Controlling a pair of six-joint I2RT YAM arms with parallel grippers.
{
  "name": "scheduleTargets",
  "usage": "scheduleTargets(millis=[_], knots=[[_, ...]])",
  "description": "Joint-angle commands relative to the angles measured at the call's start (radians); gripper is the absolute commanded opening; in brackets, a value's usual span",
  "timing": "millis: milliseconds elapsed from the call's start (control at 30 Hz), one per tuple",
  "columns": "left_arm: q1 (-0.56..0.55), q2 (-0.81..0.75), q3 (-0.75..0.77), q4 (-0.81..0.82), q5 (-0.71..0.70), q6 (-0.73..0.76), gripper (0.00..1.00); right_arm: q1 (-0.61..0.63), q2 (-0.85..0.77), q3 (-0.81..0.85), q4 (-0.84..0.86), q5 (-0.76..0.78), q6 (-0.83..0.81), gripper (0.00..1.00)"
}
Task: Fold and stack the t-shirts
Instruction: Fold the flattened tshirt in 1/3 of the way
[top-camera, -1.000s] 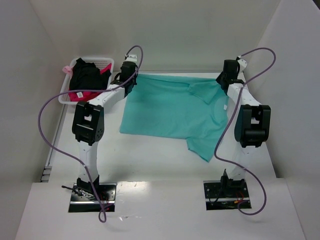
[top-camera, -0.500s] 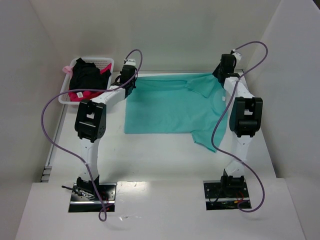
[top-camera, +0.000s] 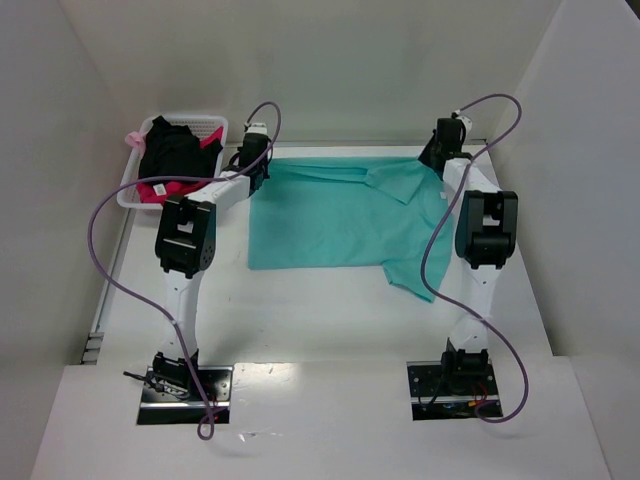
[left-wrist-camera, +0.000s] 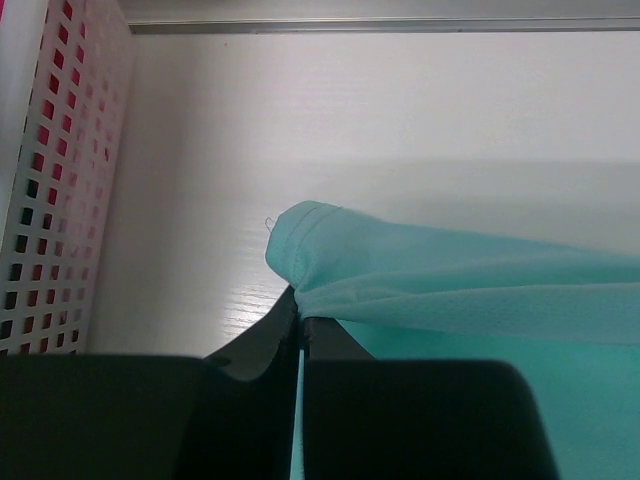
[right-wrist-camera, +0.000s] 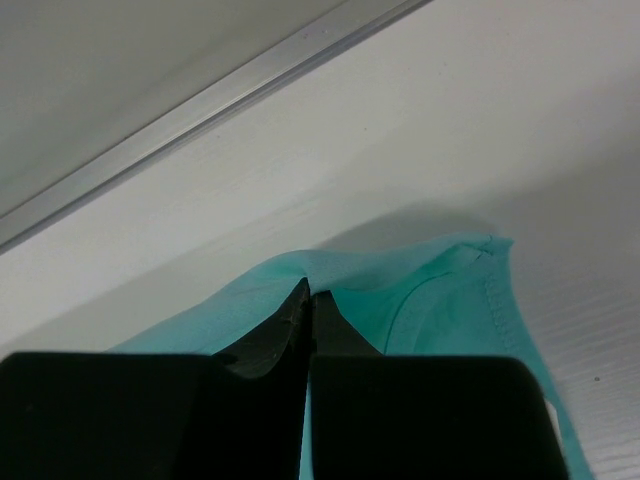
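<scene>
A teal t-shirt (top-camera: 340, 215) lies spread across the far half of the table, one sleeve hanging toward the front right. My left gripper (top-camera: 256, 160) is shut on its far left corner; in the left wrist view the gripper (left-wrist-camera: 300, 318) pinches the hem of the teal t-shirt (left-wrist-camera: 450, 280). My right gripper (top-camera: 436, 152) is shut on the far right edge; in the right wrist view the gripper (right-wrist-camera: 310, 298) pinches a fold of the teal t-shirt (right-wrist-camera: 440, 290) near a seam.
A white basket (top-camera: 207, 125) at the far left holds black and pink clothes (top-camera: 170, 155); its perforated wall (left-wrist-camera: 50, 180) shows beside the left gripper. The back wall rail (right-wrist-camera: 200, 110) runs just behind the right gripper. Purple cables loop off both arms.
Both grippers have moved down with the shirt. The near edge of the shirt has drawn away from the front.
</scene>
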Motion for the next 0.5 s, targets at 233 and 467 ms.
scheduleTargets(millis=[233, 467], knots=[[0.008, -0.002, -0.012, 0.033, 0.012, -0.042, 0.00, -0.006, 0.053, 0.053, 0.039, -0.022, -0.033, 0.01], [0.008, 0.007, 0.008, 0.033, 0.031, -0.051, 0.00, -0.006, 0.080, 0.123, 0.059, -0.032, -0.044, 0.01]])
